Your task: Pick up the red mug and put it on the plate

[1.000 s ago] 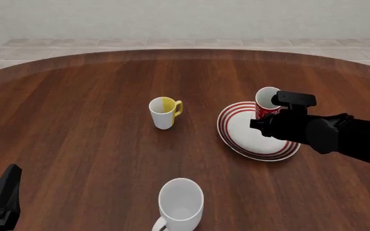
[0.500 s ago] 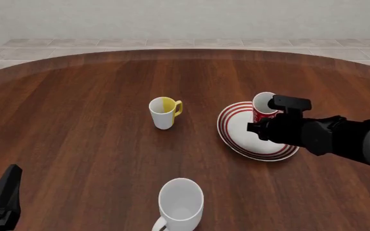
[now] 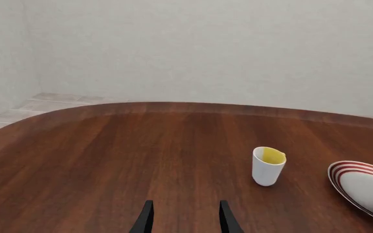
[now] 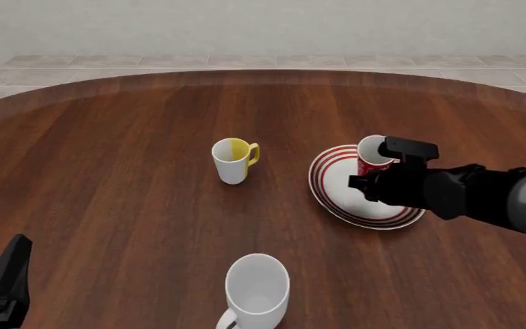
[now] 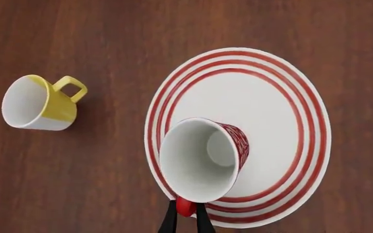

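Your right claw pinched the handle of the tall red mug over the ring-rimmed white plate, right of worktop centre; left claw sat open. Lower level, then release.

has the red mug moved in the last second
Yes. In the front view the red mug, pinched by the right gripper, has dropped lower and shifted slightly left against the plate, settling over its far ringed rim.
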`<act>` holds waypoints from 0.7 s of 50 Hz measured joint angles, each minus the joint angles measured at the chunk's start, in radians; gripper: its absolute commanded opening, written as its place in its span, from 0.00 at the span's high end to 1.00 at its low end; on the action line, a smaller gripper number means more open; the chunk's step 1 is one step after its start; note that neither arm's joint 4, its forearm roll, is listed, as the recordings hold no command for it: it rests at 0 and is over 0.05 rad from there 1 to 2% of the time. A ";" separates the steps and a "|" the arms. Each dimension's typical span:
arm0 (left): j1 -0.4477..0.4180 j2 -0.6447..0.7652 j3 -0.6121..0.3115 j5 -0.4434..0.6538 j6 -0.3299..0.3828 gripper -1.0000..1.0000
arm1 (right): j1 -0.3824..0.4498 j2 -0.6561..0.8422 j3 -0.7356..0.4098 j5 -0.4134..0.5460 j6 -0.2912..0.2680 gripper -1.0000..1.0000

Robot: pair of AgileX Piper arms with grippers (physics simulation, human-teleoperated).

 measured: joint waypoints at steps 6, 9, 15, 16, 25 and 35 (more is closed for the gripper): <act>0.000 0.000 0.002 -0.001 0.000 0.00 | 0.005 0.009 -0.005 0.005 0.015 1.00; 0.000 0.000 0.001 -0.001 0.000 0.00 | 0.008 0.014 -0.007 0.007 0.022 1.00; 0.000 0.000 0.000 0.000 0.000 0.00 | 0.009 0.019 -0.012 0.011 0.034 1.00; 0.000 0.000 0.000 0.000 0.000 0.00 | 0.009 0.020 -0.012 0.011 0.036 1.00; 0.000 0.000 -0.003 0.003 0.001 0.00 | 0.009 0.031 -0.018 0.012 0.052 1.00; -0.001 0.000 0.001 -0.002 0.002 0.00 | 0.008 0.044 -0.023 0.011 0.066 1.00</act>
